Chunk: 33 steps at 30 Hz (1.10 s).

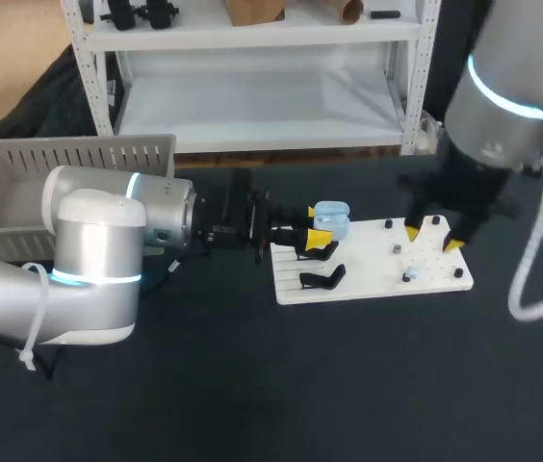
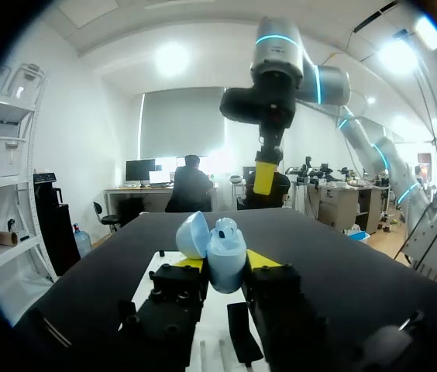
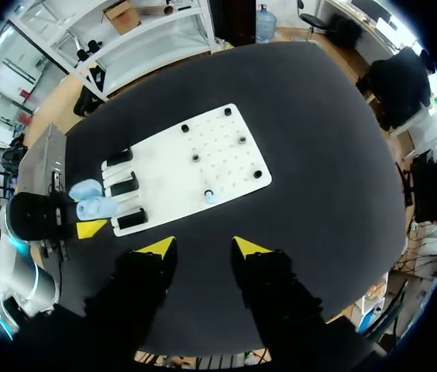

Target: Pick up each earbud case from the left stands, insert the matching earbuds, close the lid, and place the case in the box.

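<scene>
Left hand (image 2: 225, 262) clamps open blue case (image 2: 220, 240) | right hand (image 1: 433, 238) wide over white board (image 1: 368, 281) | black stands (image 1: 324, 279) beside case

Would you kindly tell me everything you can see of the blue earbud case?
The case is small, rounded and pale blue, and smooth like glossy plastic. Its lid is swung open on a hinge and tilts aside. The case stands upright, gripped from two sides by the left gripper's jaws, above one end of the white board. Whether earbuds are inside cannot be seen.
</scene>
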Available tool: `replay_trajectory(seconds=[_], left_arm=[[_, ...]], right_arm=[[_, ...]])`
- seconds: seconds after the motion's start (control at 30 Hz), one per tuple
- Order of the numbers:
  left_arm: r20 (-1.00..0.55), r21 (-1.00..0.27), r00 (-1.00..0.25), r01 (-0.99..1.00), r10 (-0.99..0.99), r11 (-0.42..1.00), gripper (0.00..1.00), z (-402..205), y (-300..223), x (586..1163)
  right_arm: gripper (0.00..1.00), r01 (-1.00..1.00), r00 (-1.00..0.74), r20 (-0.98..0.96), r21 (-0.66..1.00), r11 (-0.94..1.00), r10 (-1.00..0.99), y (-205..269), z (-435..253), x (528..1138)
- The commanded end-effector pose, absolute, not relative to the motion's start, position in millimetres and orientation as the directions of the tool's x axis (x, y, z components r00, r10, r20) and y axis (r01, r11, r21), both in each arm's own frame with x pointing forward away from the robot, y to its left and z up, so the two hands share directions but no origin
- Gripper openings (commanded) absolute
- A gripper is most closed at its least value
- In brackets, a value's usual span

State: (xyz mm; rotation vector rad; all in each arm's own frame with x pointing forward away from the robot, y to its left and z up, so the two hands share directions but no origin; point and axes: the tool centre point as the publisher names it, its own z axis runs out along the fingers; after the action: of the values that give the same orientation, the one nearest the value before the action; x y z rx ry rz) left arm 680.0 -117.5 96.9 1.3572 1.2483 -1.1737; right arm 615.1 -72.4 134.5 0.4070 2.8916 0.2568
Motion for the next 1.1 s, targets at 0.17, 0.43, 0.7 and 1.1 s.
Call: replay_trajectory(seconds=[0.17,0.43,0.7,1.1], left_arm=[[-0.992,0.024,0.031,0.998,0.123,-0.061,0.00,97,-118,680],[-0.992,0.024,0.031,0.998,0.123,-0.061,0.00,97,-118,680],[-0.992,0.024,0.031,0.998,0.123,-0.061,0.00,97,-118,680],[-0.992,0.024,0.031,0.998,0.123,-0.061,0.00,97,-118,680]], right_arm=[[0.45,0.196,-0.951,-0.192,0.234,0.952,0.243,-65,102,621],[0.45,0.167,-0.959,-0.194,0.202,0.965,0.207,-70,77,632],[0.49,0.099,-0.961,-0.231,0.223,0.970,0.151,-76,57,637],[0.42,0.080,-0.951,-0.271,0.246,0.966,0.148,-83,41,645]])
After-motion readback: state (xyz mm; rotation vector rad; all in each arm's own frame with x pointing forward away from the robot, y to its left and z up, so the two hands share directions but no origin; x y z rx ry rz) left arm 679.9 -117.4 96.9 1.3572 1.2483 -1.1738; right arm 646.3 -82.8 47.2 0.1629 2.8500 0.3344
